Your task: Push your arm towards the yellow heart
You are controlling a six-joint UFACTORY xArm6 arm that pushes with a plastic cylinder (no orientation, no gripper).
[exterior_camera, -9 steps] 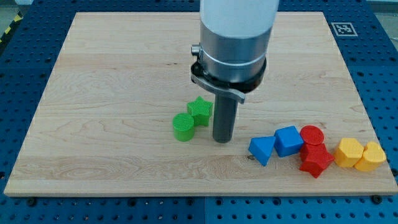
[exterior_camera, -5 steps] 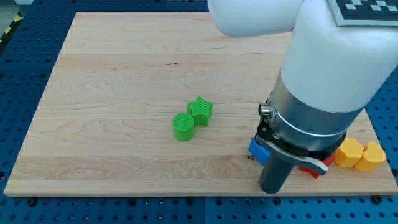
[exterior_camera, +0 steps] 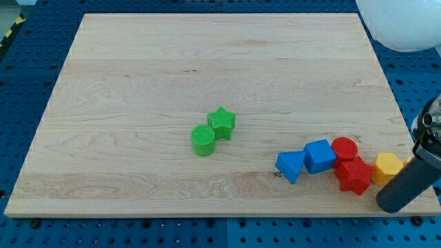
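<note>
Rod with my tip (exterior_camera: 391, 207) at the counter's (exterior_camera: 138, 103) bottom right edge, just beside a yellow block (exterior_camera: 387, 167), yellow heart hidden, no end effector fitted.

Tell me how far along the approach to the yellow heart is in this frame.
Done: my tip is at the board's bottom-right corner, beside the yellow block. In hand: the rod covers the spot to that block's right, so the yellow heart does not show. Left: confirming that the tip meets the heart, which cannot be judged here.
</note>
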